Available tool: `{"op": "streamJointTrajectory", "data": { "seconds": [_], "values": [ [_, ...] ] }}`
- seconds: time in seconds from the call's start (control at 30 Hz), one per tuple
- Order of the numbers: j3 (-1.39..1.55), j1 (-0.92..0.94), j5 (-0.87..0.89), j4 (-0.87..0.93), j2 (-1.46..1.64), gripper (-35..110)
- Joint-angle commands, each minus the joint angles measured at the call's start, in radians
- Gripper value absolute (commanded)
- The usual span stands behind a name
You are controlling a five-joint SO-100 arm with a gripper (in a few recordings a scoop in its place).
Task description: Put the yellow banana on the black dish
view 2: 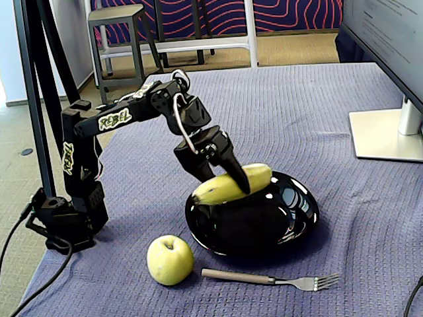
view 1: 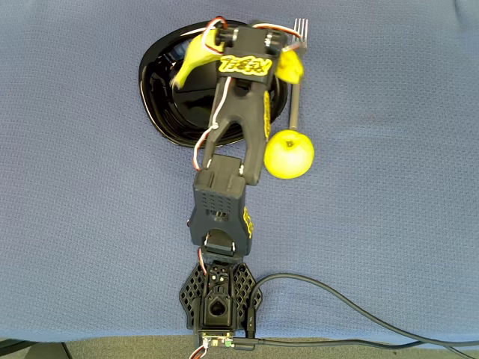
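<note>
Gripping the yellow banana point(view 2: 232, 184) mid-length, my pincer point(view 2: 228, 177) holds it over the black dish point(view 2: 291, 218). An apple point(view 2: 170, 259) sits nearby on the tabletop point(view 2: 297, 119).

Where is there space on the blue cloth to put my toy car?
Bare cloth lies left of the black dish and right of the apple in the overhead view. It is crowded where the end effector grips the banana over the dish, with the fork beside it.

So the black arm is stretched forward from its base, elbow up high and wrist bent steeply down in the fixed view. The hand point(view 2: 228, 181) points downward with both fingers clamped around the yellow banana point(view 2: 232, 184).
</note>
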Motion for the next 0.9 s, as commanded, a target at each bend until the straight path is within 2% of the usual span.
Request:
{"op": "streamJointTrajectory", "data": {
  "seconds": [0.0,0.17,0.53,0.87],
  "values": [
    [-0.106,-0.040,-0.120,-0.043,0.133,0],
    [-0.104,-0.078,-0.189,0.003,0.133,0],
    [-0.173,-0.114,0.086,0.140,-0.015,0],
    [-0.399,-0.167,0.215,0.270,-0.232,0]
  ]
}}
